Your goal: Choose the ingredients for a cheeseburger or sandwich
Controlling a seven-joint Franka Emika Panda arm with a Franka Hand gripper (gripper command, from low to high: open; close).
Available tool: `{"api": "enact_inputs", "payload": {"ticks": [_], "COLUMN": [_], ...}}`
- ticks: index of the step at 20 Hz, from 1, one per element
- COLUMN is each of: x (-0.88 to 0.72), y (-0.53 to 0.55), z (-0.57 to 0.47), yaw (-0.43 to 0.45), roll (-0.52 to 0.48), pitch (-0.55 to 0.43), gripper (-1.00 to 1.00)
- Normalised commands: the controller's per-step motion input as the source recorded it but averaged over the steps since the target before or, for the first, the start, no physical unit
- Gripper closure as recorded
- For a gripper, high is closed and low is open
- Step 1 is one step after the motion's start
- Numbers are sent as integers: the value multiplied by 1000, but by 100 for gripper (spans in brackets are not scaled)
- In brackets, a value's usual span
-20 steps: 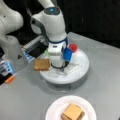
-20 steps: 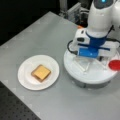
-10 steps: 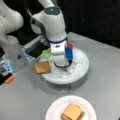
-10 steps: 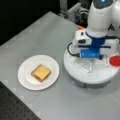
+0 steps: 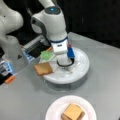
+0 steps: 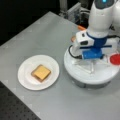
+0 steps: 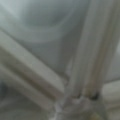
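Right now, in a front view, the white arm reaches down over a round white tray [image 5: 82,72] that sits on the grey counter [image 5: 105,87]. Its end effector [image 5: 65,61] is low over the tray's middle, just above the clear ribs that split the tray into sections; I cannot tell whether its fingers are apart or together. A brown bread square [image 5: 43,68] lies at the tray's left edge, hanging partly over the rim. Just beyond it, on the far left of the tray, sits a green leafy piece [image 5: 47,55]. Nearer the bottom of this view, well apart from the tray, a white paper plate [image 5: 56,111] carries a small stack [image 5: 73,112]: a yellow cheese square on top with brown bread showing beneath its edge.

In a front view from the opposite side, the end effector [image 6: 93,61] again hangs low over the tray [image 6: 82,75], with the clear ribs right under it. A red disc [image 6: 115,59] lies on the tray's right side. The plate [image 6: 25,77] is to the left, clear of the tray, with the cheese-topped stack [image 6: 41,72] near its centre.

At the wrist, only pale blurred ribs [image 7: 32,72] meeting at a joint fill the view, seen very close; no fingers are recognisable.
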Motion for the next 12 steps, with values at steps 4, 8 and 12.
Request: {"api": "enact_inputs", "payload": {"ticks": [4,8,12], "x": [-153,-179,-167], "y": [114,117,124], "z": [-62,-76,-84], "yaw": [376,388,391], "roll": [28,58,60], "pitch": [16,35,-20], "gripper": [-100,-100,-100]}}
